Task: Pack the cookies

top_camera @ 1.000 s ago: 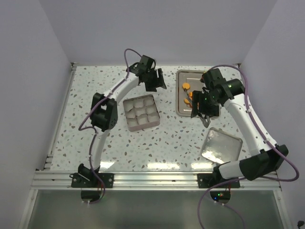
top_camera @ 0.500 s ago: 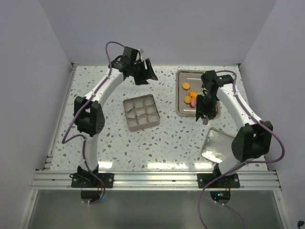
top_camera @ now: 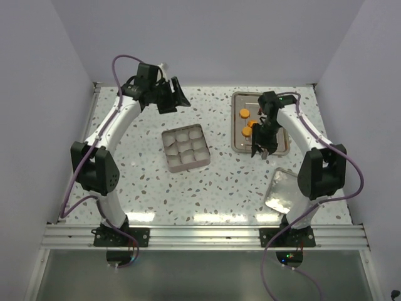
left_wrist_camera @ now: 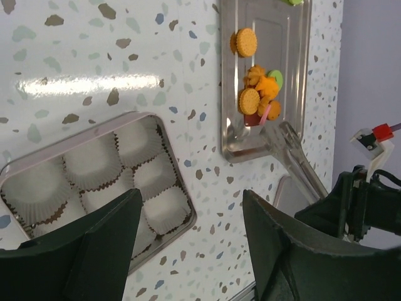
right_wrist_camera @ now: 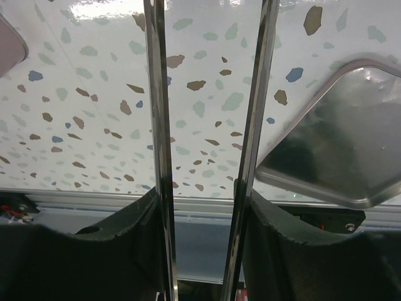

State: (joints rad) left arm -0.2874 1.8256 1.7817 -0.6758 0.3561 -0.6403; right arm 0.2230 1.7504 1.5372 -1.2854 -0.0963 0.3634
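The cookies [top_camera: 249, 130] lie on a metal tray [top_camera: 235, 125] at the back right: one orange disc [top_camera: 244, 113] and a green one at the far end apart, the others in a small pile. The left wrist view shows orange discs [left_wrist_camera: 249, 100], green ones [left_wrist_camera: 274, 78] and a pink one on edge. My right gripper [top_camera: 262, 139] is over the tray, shut on metal tongs [left_wrist_camera: 288, 150] whose tips rest at the pile's near side. The tongs' two blades [right_wrist_camera: 156, 125] run between its fingers [right_wrist_camera: 200, 207]. My left gripper [top_camera: 172, 100] is open and empty, high at the back left [left_wrist_camera: 191, 207].
A square tin [top_camera: 188, 168] of white crinkled paper cups [left_wrist_camera: 91, 164] stands mid-table, cups empty. Its metal lid [top_camera: 285, 191] lies upside down at the front right, also in the right wrist view [right_wrist_camera: 351, 144]. The table's front rail [right_wrist_camera: 75, 200] shows below.
My left gripper has swung left and back, away from the tin. The right arm's elbow has drawn in while its gripper stayed over the tray with the tongs.
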